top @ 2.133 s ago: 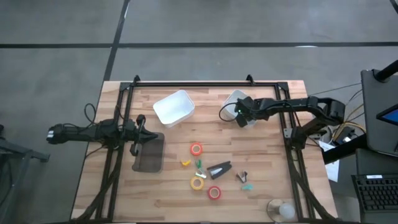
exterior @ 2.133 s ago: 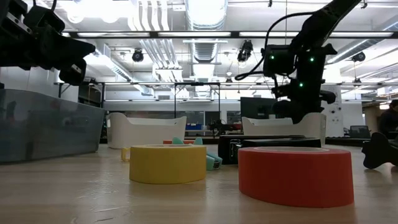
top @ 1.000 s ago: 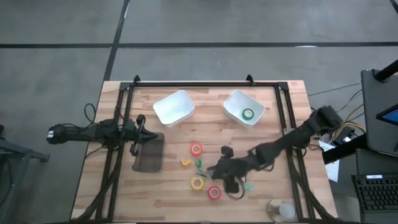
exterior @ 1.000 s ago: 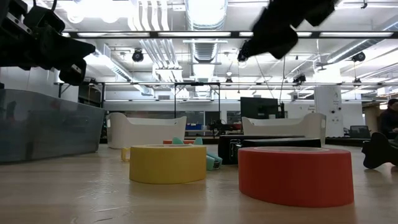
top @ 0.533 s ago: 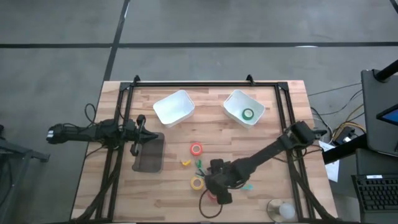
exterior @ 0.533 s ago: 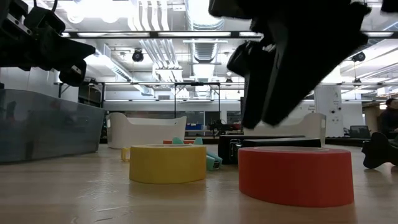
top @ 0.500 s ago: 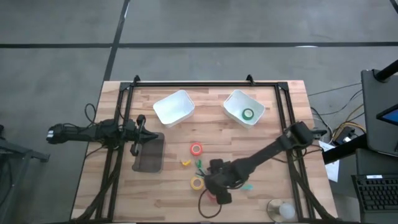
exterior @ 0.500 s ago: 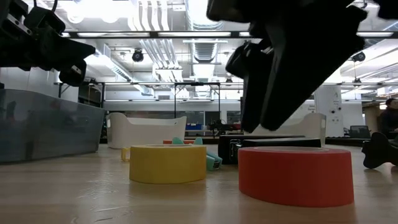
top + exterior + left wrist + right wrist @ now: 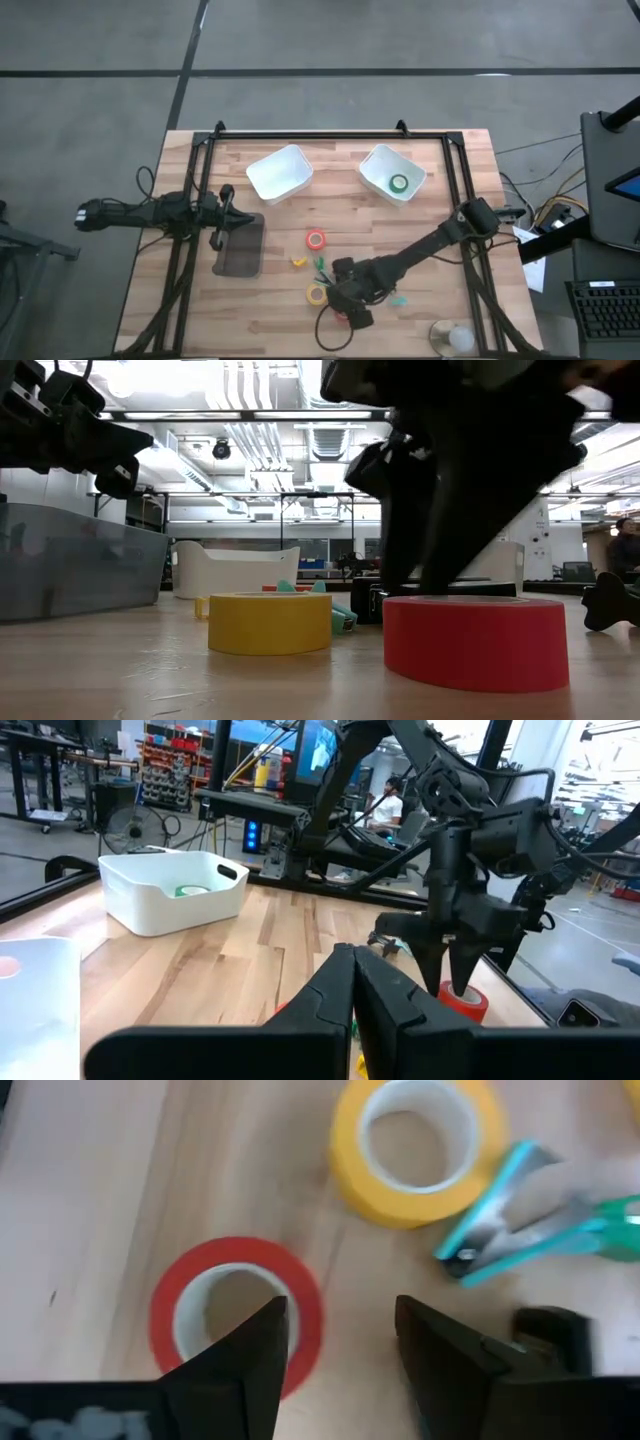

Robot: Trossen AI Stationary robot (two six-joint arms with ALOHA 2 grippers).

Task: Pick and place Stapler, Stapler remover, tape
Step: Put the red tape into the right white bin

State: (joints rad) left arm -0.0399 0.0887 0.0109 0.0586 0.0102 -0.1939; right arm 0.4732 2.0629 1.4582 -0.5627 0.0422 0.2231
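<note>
R gripper (image 9: pixel 335 1350) sits low over the red tape roll (image 9: pixel 238 1312) at the near edge of the table (image 9: pixel 440 180). Jaws spread, one finger (image 9: pixel 245 1355) over the roll's white core, the other outside the rim: straddling the wall, nothing held yet. My read: you've lined up for a wall pinch, since the ring is too wide to take across its full width. Low view puts the fingers right at the roll's top edge; can't tell if touching.

L gripper (image 9: pixel 352 982) shut, empty, parked at the table's left side over the dark bin (image 9: pixel 238 247). Waiting arm, out of the way.

Count, as far as visible:
- tape rolls: 4. Red under the R gripper, yellow roll (image 9: pixel 418 1142) just beside it, orange roll (image 9: pixel 316 239) further in toward mid-table, green roll (image 9: pixel 399 183) already inside the right white bin (image 9: pixel 378 160), so that looks like the tape drop spot
- white bins: 2, second one (image 9: pixel 277 172) to its left, looks empty
- stapler (image 9: pixel 552 1332): 1, mostly hidden by the R arm from above; black end shows near the gripper
- staple removers: teal one (image 9: pixel 490 1230) clear, yellow piece (image 9: pixel 298 262) near it; others hidden, count unsure

Est. one of four rolls placed; stapler and removers not yet moved
</note>
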